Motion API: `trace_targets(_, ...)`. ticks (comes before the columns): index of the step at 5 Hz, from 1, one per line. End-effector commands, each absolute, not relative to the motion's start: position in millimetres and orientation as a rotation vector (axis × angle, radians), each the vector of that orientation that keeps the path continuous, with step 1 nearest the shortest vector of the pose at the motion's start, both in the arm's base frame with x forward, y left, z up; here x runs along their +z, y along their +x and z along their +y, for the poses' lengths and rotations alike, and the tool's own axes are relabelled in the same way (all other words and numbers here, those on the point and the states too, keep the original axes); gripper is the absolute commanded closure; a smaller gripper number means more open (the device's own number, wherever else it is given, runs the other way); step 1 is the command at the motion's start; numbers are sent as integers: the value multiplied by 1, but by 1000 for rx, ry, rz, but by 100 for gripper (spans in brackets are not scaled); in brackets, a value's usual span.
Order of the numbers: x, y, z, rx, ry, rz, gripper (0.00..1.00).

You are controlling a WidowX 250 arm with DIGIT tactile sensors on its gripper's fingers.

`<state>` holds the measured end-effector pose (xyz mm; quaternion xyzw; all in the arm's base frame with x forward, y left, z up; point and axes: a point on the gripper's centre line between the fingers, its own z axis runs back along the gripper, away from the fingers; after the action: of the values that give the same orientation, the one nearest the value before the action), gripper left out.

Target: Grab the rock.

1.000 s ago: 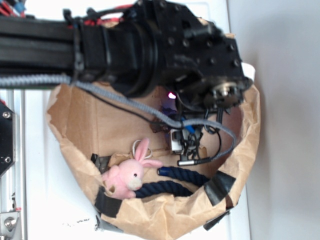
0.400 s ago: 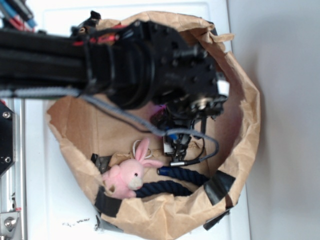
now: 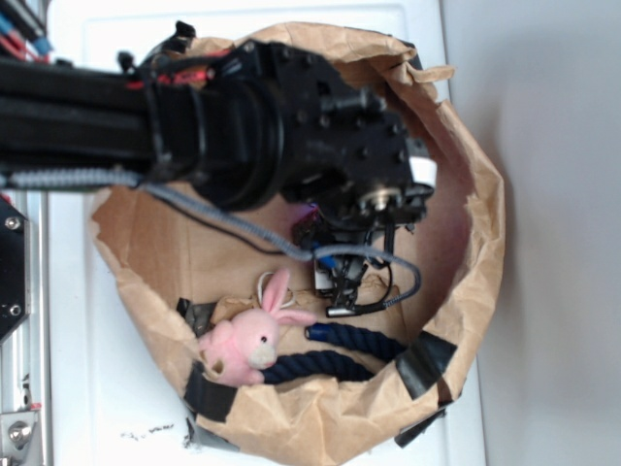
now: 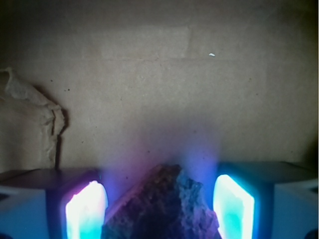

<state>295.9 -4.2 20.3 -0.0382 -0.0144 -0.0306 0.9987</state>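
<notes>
Black WidowX arm (image 3: 243, 126), matte plastic and metal, built from chunky cylindrical joints and boxy link housings. Small dark screw heads dot the wrist housing. A silver shaft end (image 3: 376, 202) sits on the wrist block's outer face. A grey braided cable (image 3: 204, 214) runs along the arm's underside and loops back below the wrist. Red and blue wire bits show near the arm's top rear. In the wrist view, the fingers (image 4: 84, 209) are pale translucent pads lit cyan-blue, pinkish at their upper edges.

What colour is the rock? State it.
Dark brown, rough and mottled, tinted purple by the glowing fingers; the rock shows best in the wrist view, between the closed-in fingers.
</notes>
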Motion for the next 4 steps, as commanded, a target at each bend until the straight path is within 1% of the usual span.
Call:
trace_targets(1, 59, 303, -3, -51, -144, -29, 100)
trace_targets(2, 104, 290, -11, -29, -165, -38, 100)
trace_targets(3, 149, 274, -17, -29, -171, -27, 100)
trace_targets(4, 186, 256, -19, -2, -159, -72, 100)
